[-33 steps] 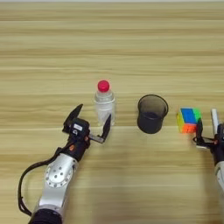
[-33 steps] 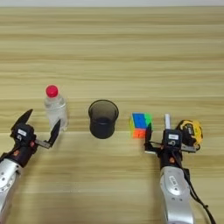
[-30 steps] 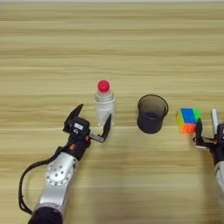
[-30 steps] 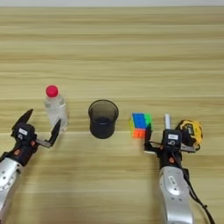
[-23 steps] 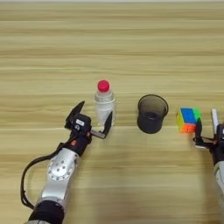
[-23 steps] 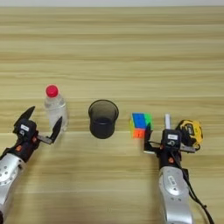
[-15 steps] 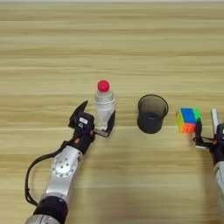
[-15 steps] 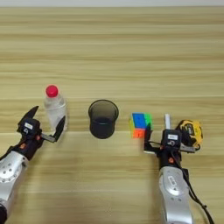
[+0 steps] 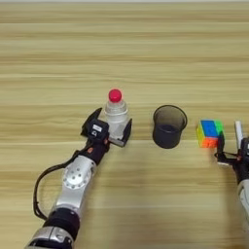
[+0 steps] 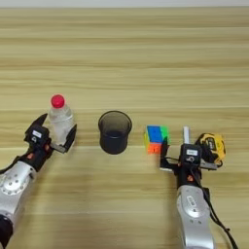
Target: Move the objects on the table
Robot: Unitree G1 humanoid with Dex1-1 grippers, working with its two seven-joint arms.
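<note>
Clear ribbed bottle [image 9: 115, 119] between spread left gripper [image 9: 110, 132] fingers. Dark round cup [image 9: 168, 126], cube [image 10: 155, 139], yellow tape measure [image 10: 212, 148]. Right gripper [image 10: 188, 159] spread wide.

One clear bottle with red cap [image 9: 115, 118]; one dark round cup [image 9: 169, 126]; one multicoloured puzzle cube [image 9: 209, 133]; one white marker pen [image 10: 186, 134]; one yellow tape measure [image 10: 212, 148]; two grippers: left gripper [image 9: 109, 132], right gripper [image 10: 187, 160].
</note>
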